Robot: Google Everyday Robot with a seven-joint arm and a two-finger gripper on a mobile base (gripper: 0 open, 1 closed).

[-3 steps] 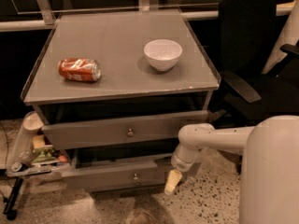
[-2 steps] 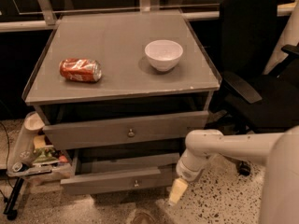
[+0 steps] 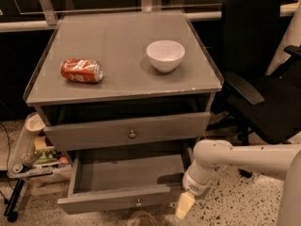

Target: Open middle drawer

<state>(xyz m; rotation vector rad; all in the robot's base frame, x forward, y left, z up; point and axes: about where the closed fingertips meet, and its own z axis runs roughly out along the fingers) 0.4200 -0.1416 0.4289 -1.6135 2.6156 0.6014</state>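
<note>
The middle drawer [image 3: 103,204] is the lower grey drawer in the camera view. It stands pulled well out of the cabinet, its inside [image 3: 127,171] shows bare, and a small round knob [image 3: 138,202] sits at the centre of its front. My gripper [image 3: 185,205], with a cream tip on a white arm [image 3: 235,157], hangs at the drawer's right front corner, close beside the front panel. Whether it touches the drawer is not visible.
Above it, another grey drawer [image 3: 94,133] with a knob [image 3: 132,134] sits slightly out. On the cabinet top [image 3: 117,41] lie a red soda can [image 3: 81,70] on its side and a white bowl [image 3: 165,54]. A black office chair [image 3: 263,88] stands right; a cluttered cart [image 3: 28,157] stands left.
The middle drawer has slid further out towards the camera. My gripper has moved forward along with its right front corner.
</note>
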